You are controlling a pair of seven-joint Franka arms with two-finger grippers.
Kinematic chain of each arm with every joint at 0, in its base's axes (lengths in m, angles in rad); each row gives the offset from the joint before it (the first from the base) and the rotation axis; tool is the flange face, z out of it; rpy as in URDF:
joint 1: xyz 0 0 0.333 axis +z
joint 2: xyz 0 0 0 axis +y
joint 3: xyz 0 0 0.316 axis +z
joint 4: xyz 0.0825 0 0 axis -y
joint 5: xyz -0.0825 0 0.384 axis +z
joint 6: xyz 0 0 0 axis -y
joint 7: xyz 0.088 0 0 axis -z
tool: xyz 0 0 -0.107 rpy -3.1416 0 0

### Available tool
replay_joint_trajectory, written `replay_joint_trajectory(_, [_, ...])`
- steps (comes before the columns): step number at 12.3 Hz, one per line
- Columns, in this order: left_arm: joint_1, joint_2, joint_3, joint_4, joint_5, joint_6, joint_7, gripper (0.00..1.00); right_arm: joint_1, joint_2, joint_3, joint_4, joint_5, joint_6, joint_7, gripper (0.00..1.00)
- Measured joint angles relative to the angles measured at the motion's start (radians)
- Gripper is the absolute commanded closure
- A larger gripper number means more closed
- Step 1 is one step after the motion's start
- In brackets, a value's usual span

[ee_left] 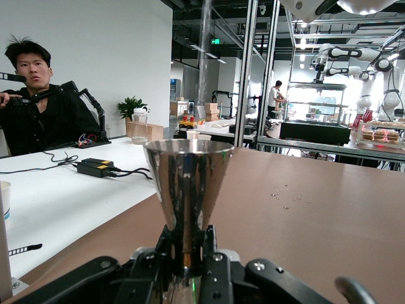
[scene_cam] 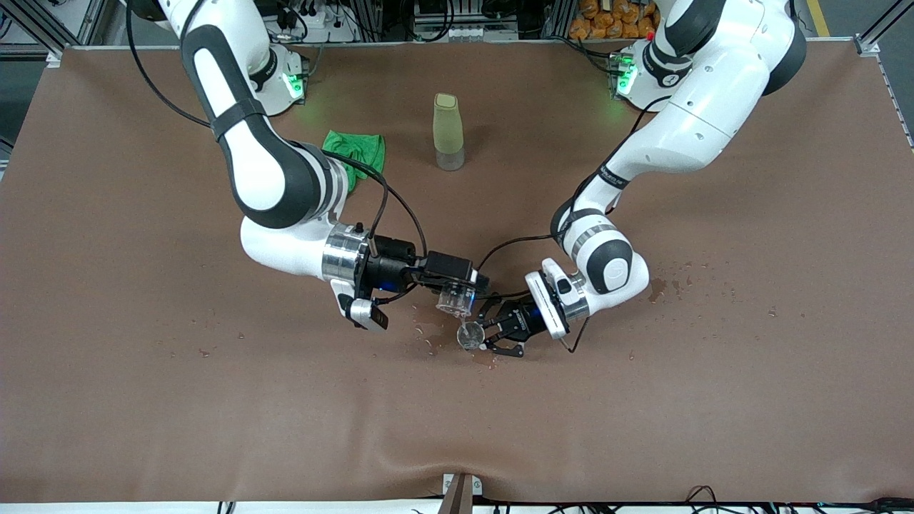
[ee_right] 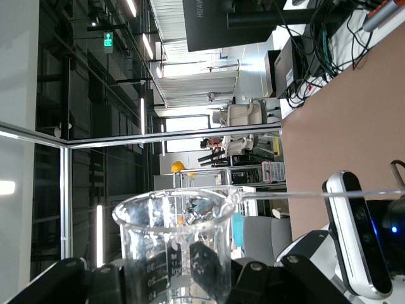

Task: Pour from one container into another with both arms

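A: Glass cup (scene_cam: 454, 298)?
B: Held tipped in right gripper (scene_cam: 477, 285), fingers clamped on it, lip over jigger (scene_cam: 470, 335) for pouring.

A: Jigger?
B: Kept upright at waist by left gripper (scene_cam: 488, 331), fingers (ee_left: 216, 278) closed narrow on it, rim well below cup, low over bench (scene_cam: 143, 400), likely to catch the stream.

A: Remainder?
B: Yellow-green bottle (scene_cam: 448, 132) and green cloth (scene_cam: 355, 153) parked farther from camera, well apart. Droplets (scene_cam: 671, 285) scattered; spill risk judged real.
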Motion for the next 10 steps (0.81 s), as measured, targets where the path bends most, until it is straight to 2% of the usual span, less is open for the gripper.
replay_joint_trajectory(10, [-0.001, 0.000, 0.000, 0.000, 0.000, 0.000, 0.000, 1.00, -0.002, 0.006, 0.000, 0.008, 0.010, -0.031, 0.128, 1.00])
